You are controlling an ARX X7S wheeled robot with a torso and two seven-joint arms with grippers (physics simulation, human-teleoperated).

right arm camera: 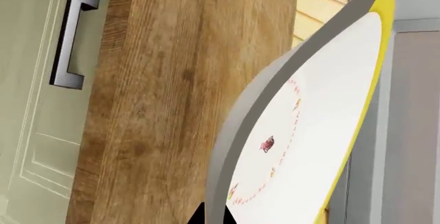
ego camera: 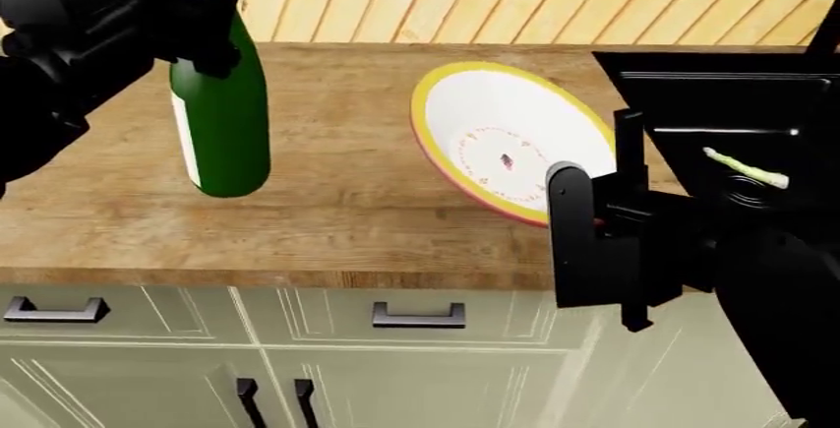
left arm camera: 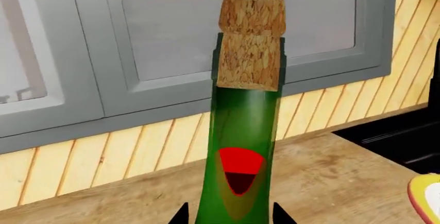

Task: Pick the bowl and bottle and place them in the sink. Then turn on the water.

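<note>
The dark green bottle (ego camera: 220, 123) with a cork in its neck (left arm camera: 240, 131) hangs slightly tilted over the left part of the wooden counter (ego camera: 341, 212). My left gripper (ego camera: 197, 30) is shut on its neck, with a black fingertip (left arm camera: 182, 214) on each side of the glass. The white bowl (ego camera: 499, 138) with a yellow rim is tipped up steeply just left of the black sink (ego camera: 709, 93). My right gripper (ego camera: 593, 174) is shut on the bowl's near rim, and the bowl's inside (right arm camera: 309, 131) shows in the right half of the right wrist view. No water shows.
A small pale green stalk (ego camera: 746, 167) lies in the sink basin. Cabinet fronts with dark handles (ego camera: 417, 315) run below the counter's front edge. A wood-panelled wall (ego camera: 525, 0) and grey framed doors (left arm camera: 103, 54) stand behind the counter.
</note>
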